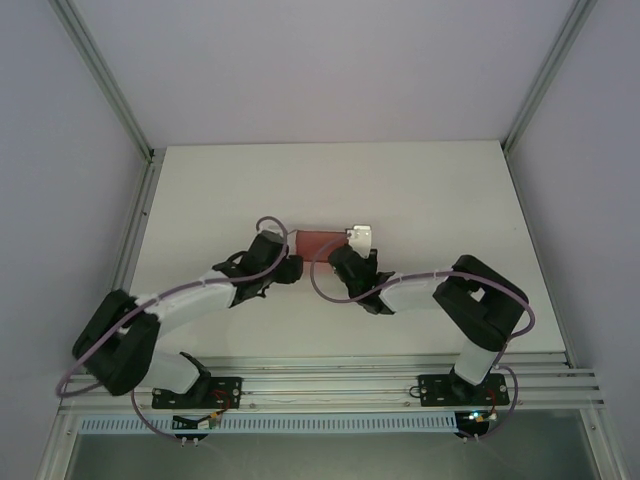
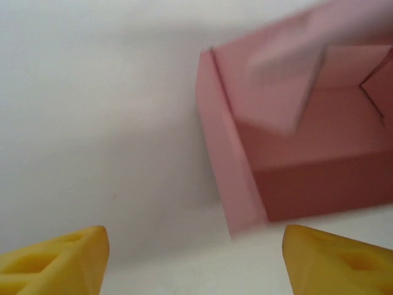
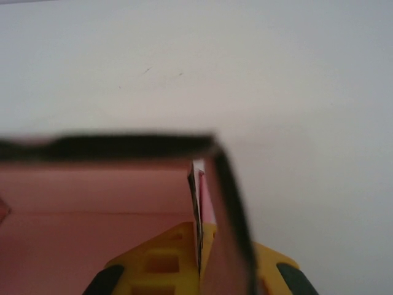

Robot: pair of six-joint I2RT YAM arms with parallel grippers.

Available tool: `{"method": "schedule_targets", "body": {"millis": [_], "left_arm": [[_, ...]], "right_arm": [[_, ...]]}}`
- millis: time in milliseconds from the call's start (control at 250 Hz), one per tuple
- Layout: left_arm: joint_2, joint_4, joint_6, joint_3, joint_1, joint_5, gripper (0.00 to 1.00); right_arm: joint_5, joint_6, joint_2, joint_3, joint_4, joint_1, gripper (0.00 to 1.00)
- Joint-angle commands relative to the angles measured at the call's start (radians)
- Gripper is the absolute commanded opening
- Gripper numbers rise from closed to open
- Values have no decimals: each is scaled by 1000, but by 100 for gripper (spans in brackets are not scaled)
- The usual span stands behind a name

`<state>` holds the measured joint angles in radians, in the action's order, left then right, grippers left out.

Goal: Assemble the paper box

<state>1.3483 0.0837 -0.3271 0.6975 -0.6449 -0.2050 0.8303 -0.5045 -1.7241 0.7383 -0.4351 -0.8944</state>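
Paper box (image 1: 318,243): half-folded pink card on the surface (image 1: 200,190), flaps loose.
Right hand (image 3: 202,252): pinching the box's end wall; best held firm as anchor.
Left hand (image 2: 193,264): spread, empty, just beside the box's left end; approach squarely, fold inward gently.

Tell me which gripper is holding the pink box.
The right gripper, shut on a wall of the box; the left gripper stands open, clear of it.

The paper box (image 2: 288,184) runs off the picture's right edge, its top blurred.
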Motion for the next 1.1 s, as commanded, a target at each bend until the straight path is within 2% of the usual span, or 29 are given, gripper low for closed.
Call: {"method": "schedule_targets", "body": {"millis": [0, 156, 296, 371, 451, 659, 922, 1094], "left_arm": [[-158, 120, -53, -15, -4, -22, 99], [-351, 159, -113, 11, -4, -1, 100], [-397, 225, -258, 59, 6, -93, 100], [-345, 308, -338, 123, 36, -124, 100], [-267, 320, -359, 161, 61, -109, 100], [-99, 203, -388, 174, 121, 35, 100], [66, 110, -249, 230, 176, 90, 100], [175, 53, -209, 237, 198, 245, 99]], "right_arm": [[-23, 29, -20, -52, 67, -4, 0], [-8, 72, -28, -57, 39, -16, 0], [19, 132, -41, -63, -20, -42, 0], [29, 164, -49, -73, -61, -54, 0], [30, 201, -59, -84, -111, -64, 0], [44, 356, -105, -141, -327, -102, 0], [31, 416, -146, -155, -405, -116, 1], [-20, 437, -153, -162, -424, -118, 5]]}}
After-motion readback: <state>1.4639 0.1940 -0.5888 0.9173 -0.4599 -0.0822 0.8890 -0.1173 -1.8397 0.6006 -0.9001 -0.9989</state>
